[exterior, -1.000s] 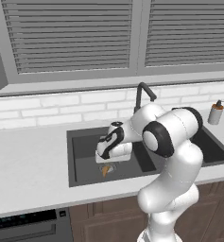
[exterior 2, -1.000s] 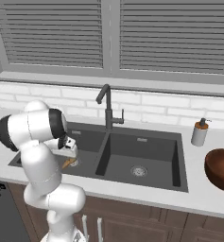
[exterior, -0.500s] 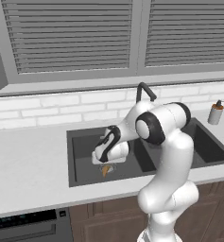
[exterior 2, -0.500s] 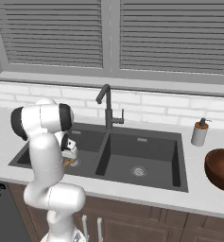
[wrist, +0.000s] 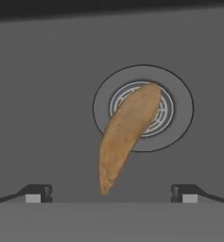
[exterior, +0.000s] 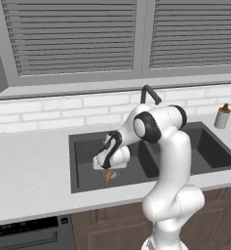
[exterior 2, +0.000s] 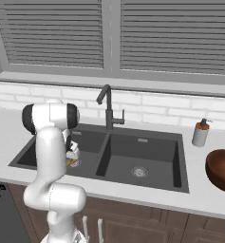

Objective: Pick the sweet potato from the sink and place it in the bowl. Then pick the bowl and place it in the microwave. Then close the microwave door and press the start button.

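One sweet potato (wrist: 125, 137); one bowl (exterior 2: 221, 169); two basins

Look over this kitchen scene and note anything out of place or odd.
One oddity: a sweet potato lies in the sink's left basin, its thick end resting over the round drain, not a usual spot for food. The open tool hangs just above it. Nothing looks spilled or damaged.

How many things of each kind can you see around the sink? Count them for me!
Sweet potato: 1
Bowl: 1
Soap bottle: 1
Faucet: 1
Sink basins: 2
Round drains: 2
Total: 8
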